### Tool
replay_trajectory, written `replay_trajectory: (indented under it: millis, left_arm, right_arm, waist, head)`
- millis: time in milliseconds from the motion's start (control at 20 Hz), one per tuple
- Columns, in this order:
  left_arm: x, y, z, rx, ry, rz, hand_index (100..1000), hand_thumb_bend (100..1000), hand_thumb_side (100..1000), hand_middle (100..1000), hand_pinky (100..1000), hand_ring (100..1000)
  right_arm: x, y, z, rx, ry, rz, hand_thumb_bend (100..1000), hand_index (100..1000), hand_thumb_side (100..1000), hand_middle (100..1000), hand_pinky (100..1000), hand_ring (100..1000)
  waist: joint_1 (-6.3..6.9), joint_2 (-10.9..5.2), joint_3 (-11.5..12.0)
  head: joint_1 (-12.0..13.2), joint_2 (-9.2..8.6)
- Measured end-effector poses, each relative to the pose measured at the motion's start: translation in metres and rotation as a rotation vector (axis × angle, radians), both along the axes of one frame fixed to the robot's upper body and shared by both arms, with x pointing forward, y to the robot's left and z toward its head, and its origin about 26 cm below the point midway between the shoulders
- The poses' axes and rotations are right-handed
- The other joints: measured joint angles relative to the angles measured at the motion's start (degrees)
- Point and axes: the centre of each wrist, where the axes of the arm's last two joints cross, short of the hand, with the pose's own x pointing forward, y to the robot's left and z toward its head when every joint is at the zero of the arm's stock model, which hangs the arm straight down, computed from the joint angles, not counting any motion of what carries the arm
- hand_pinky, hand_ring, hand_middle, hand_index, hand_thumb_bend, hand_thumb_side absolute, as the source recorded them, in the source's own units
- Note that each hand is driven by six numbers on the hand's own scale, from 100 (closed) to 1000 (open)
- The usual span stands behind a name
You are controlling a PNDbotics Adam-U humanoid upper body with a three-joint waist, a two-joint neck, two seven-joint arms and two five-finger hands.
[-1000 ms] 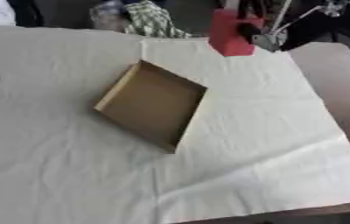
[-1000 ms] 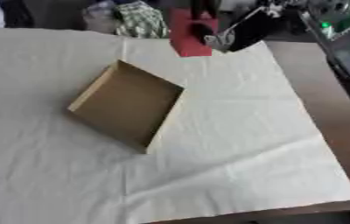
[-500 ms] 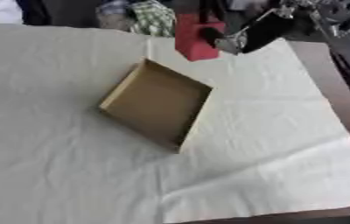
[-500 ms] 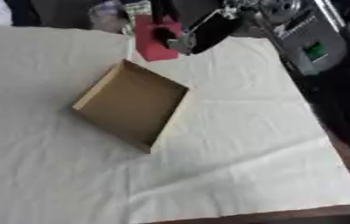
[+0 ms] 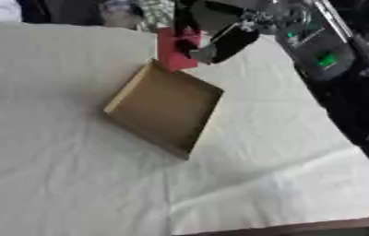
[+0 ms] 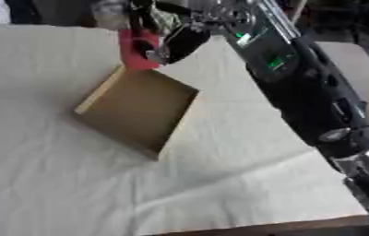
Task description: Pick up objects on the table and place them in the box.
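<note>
Right hand (image 5: 220, 44) clamped on red block (image 5: 174, 48), apparently held just above the box's 12 o'clock corner, shallow cardboard box (image 5: 165, 107) (open, tilted diamond-wise) on white cloth (image 5: 50, 175).

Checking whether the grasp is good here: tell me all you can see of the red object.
The red object is a thick, boxy, plain red block; its material is unclear. It hangs roughly upright above the far corner of the shallow brown cardboard box, not yet inside. The right hand holds it, dark fingers curled over its upper right side and covering part of it. Nothing else appears to touch it; whether its lower edge meets the box rim cannot be told.
</note>
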Motion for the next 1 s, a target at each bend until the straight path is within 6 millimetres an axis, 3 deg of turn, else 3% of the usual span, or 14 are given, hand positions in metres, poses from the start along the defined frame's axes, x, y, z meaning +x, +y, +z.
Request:
replay_trajectory:
  millis: [600, 1000]
  left_arm:
    - [0.000, -0.005, 0.001, 0.001, -0.001, -0.039, 767, 100, 660, 714, 574, 730]
    - [-0.001, -0.006, 0.002, 0.007, -0.001, -0.052, 766, 100, 660, 715, 572, 731]
  right_arm:
    - [0.036, 0.016, -0.042, 0.003, 0.042, -0.036, 100, 442, 100, 336, 848, 634]
    - [0.049, 0.022, -0.079, -0.040, 0.057, -0.065, 100, 433, 107, 328, 844, 631]
  waist:
    - [0.39, 1.09, 0.65]
    - [0.42, 1.39, 0.62]
  head:
    - [-0.91, -0.60]
    - [-0.92, -1.01]
